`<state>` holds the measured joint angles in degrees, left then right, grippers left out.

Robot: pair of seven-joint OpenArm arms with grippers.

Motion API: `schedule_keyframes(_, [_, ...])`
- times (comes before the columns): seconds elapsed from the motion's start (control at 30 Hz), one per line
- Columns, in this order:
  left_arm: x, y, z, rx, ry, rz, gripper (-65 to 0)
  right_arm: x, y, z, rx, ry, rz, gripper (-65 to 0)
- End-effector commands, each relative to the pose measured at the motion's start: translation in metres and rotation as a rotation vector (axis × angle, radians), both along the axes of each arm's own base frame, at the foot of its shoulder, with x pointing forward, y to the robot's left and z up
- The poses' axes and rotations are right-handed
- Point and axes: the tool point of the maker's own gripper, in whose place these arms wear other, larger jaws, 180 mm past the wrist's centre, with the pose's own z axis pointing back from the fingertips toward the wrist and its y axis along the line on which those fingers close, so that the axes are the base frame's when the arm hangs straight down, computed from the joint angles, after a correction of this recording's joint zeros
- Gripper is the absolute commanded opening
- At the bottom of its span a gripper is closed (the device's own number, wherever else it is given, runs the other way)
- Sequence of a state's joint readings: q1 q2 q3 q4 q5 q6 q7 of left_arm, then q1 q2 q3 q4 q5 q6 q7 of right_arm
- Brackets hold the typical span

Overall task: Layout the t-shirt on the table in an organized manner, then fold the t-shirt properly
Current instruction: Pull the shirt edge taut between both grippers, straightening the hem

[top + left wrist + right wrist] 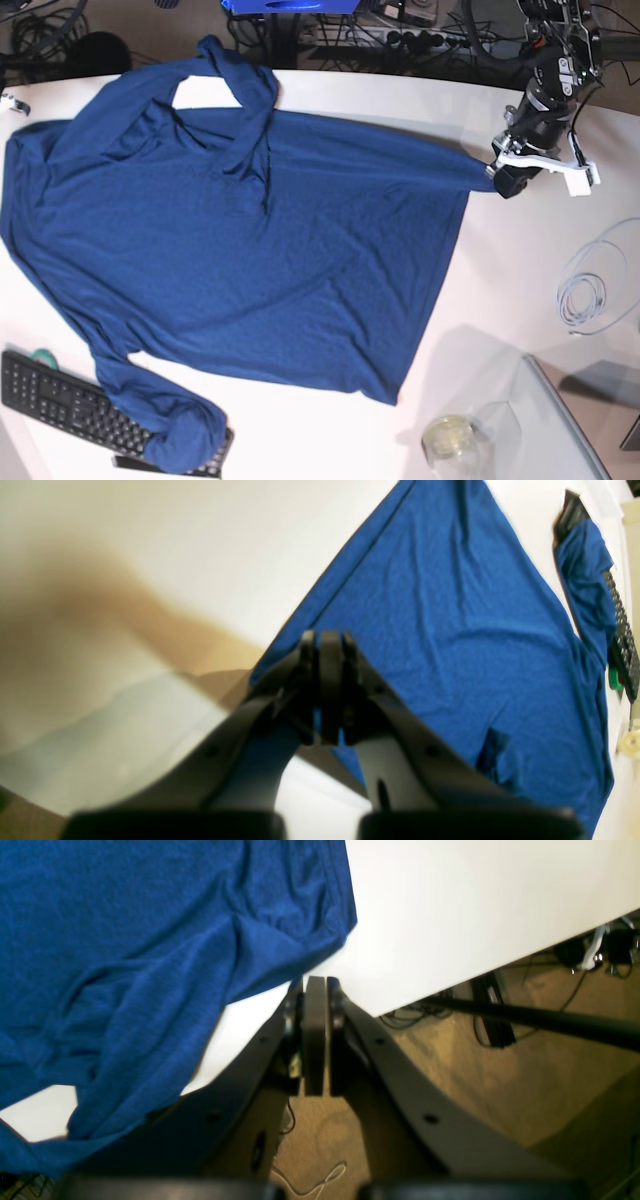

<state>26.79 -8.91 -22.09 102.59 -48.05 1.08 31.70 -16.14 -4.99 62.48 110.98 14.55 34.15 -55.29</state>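
The white bench [330,440] is taking up most of the base view, its smooth, matte top curving along the far edge, where tangled dark cables are lying on the floor beyond. Through the right wrist camera, tan carpet [500,1090] is showing beneath the bench edge, with a thin pale cord [310,1185] trailing over it. The t-shirt [250,250], a soft blue knit with a fine heathered grain, is lying spread across the middle and left of the bench, rippling in shallow creases. One sleeve is lying folded back across the upper body, and the other is bunching at the near edge, resting on the end of a black keyboard [70,405]. A clear glass panel [560,420] is sitting at the near right corner of the bench. A coil of pale cable [590,290] is lying well apart from the cloth on the right. A small round jar [447,437] is standing just beside the glass. The left gripper [497,177] is pinching one hem corner of the t-shirt, drawing the fabric out to a taut point. The right gripper [315,985] is hanging over the bench edge just beside the rumpled cloth, its black jaws pressed together with nothing between them.
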Motion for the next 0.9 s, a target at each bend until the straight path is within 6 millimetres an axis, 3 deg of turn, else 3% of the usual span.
schedule_keyframes(0.0, [0.007, 0.002, 0.011, 0.011, -0.043, -0.005, -65.0, 0.004, -0.004, 0.008, -0.028, -0.021, 0.016, -65.0])
schedule_keyframes(0.1, [0.002, -0.002, 0.006, 0.005, -0.025, -0.014, -65.0, -0.006, 0.001, -0.012, 0.036, 0.04, 0.004, -63.8])
schedule_keyframes(0.17, [-0.006, -0.002, -0.002, -0.002, 0.009, -0.016, -65.0, -0.006, 0.006, -0.027, 0.088, 0.068, 0.006, -57.8])
schedule_keyframes(0.3, [-0.014, -0.003, -0.01, -0.016, 0.053, -0.022, -65.0, 0.001, 0.027, -0.058, 0.202, 0.113, 0.031, -30.5])
schedule_keyframes(0.33, [-0.014, -0.003, -0.011, -0.019, 0.057, -0.021, -65.0, 0.004, 0.032, -0.059, 0.215, 0.108, 0.029, -26.7])
schedule_keyframes(0.53, [-0.015, -0.002, -0.012, -0.017, 0.059, -0.016, -65.0, 0.017, 0.061, -0.078, 0.306, 0.1, 0.047, -28.5])
schedule_keyframes(0.67, [-0.015, -0.002, -0.012, -0.017, 0.059, -0.016, -65.0, 0.022, 0.059, -0.085, 0.329, 0.105, 0.048, -28.5])
schedule_keyframes(0.87, [-0.018, 0.0, -0.017, -0.021, 0.073, -0.011, -65.0, 0.023, 0.073, -0.105, 0.408, 0.129, 0.041, -28.7])
